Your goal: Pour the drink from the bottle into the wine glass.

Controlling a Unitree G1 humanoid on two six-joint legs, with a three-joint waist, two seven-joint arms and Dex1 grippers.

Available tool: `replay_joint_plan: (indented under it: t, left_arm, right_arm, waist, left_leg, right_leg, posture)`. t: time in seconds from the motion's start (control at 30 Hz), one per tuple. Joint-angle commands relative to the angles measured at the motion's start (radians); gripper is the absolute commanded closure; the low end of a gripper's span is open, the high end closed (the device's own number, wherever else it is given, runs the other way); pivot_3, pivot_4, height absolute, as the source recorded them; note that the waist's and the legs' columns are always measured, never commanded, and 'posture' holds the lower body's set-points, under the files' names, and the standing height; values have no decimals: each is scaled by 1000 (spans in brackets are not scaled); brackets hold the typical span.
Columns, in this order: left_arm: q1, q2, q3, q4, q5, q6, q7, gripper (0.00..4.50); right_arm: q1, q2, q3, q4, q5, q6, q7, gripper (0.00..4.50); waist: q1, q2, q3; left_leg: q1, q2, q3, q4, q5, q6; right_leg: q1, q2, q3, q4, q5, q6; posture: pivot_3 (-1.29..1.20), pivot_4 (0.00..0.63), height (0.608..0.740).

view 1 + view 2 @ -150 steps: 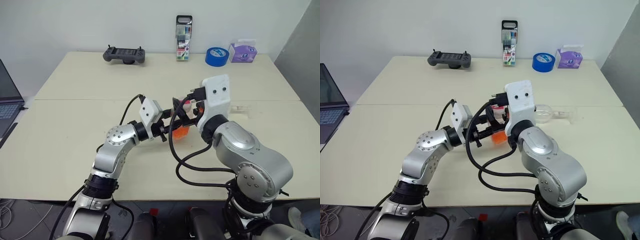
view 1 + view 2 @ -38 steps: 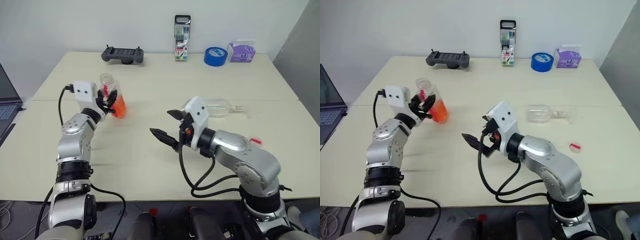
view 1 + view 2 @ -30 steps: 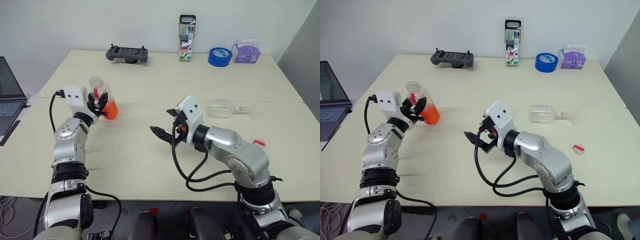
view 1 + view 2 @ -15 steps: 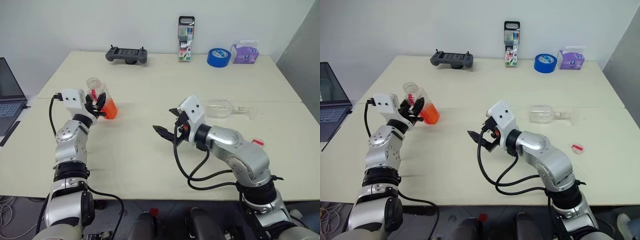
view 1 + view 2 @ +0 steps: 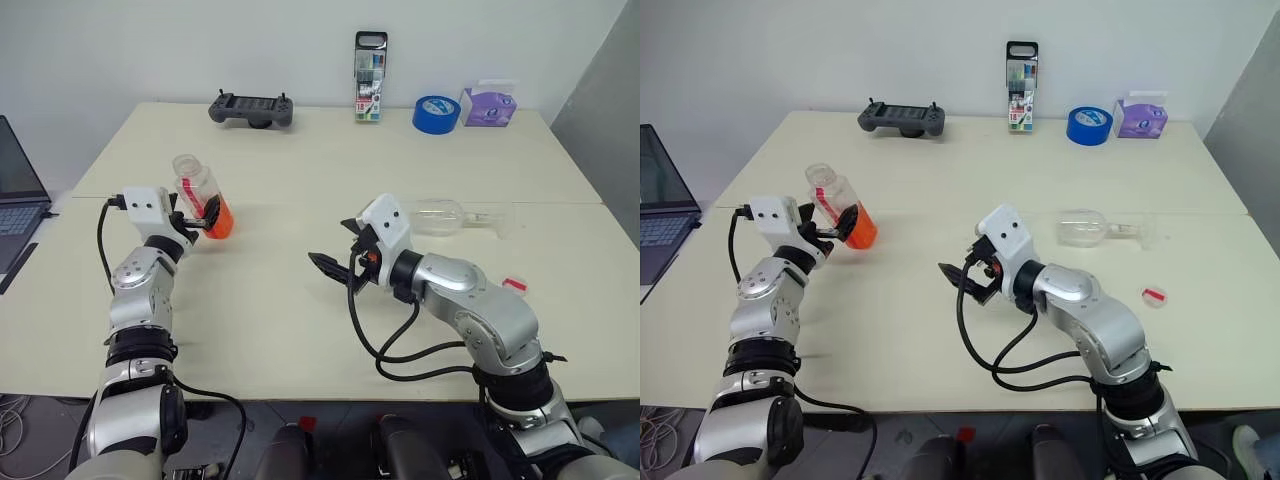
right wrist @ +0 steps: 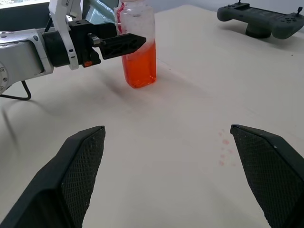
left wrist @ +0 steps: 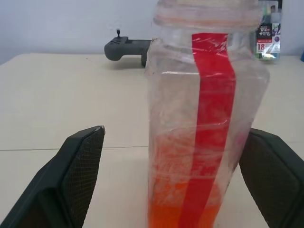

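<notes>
My left claw (image 5: 208, 214) is open, with one finger on each side of the one bottle (image 5: 200, 195), which stands up on the table (image 5: 260, 330) without its cap and has orange-red drink (image 5: 220, 218) at the bottom. My right claw (image 5: 336, 250) is open too and holds nothing; it hangs over bare table, well to the right of the bottle. Further right of the bottle, one wine glass (image 5: 450, 216) lies on its side with one small red cap (image 5: 513, 285) near it, and far behind the bottle sit one grey game controller (image 5: 250, 108), one case of pens (image 5: 368, 76), one blue tape roll (image 5: 433, 114) and one purple tissue pack (image 5: 488, 105).
</notes>
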Motion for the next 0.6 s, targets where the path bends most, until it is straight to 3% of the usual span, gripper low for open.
replay_joint_plan:
  t: [0.03, 0.27, 0.43, 0.6]
  left_arm:
    - [56, 11, 8, -76, -4, 14, -3, 28]
    - [342, -10, 14, -386, -71, 129, -34, 28]
    - [617, -16, -43, -697, -148, 236, -135, 28]
    - [652, -88, -207, -891, -213, 395, -151, 28]
  right_arm:
    - [10, -1, -25, -36, 9, -5, -1, 0]
    - [119, -146, -102, -71, -54, -15, -22, 0]
    - [247, -321, -123, -87, -255, -118, -111, 0]
    - [284, -497, -47, 34, -543, -271, -199, 0]
  waist:
    - [0, 0, 0]
    - [0, 0, 0]
    - [1, 0, 0]
    - [8, 0, 0]
  left_leg:
    - [0, 0, 0, 0, 0, 0]
    - [0, 0, 1, 0, 0, 0]
    - [0, 0, 2, 0, 0, 0]
    - [4, -1, 3, 0, 0, 0]
  right_leg:
    - [0, 0, 0, 0, 0, 0]
    - [0, -1, 5, -1, 0, 0]
    - [0, -2, 6, -2, 0, 0]
    - [6, 0, 5, -3, -1, 2]
  posture:
    - [0, 150, 740]
    - [0, 150, 740]
    - [0, 150, 740]
    - [0, 150, 740]
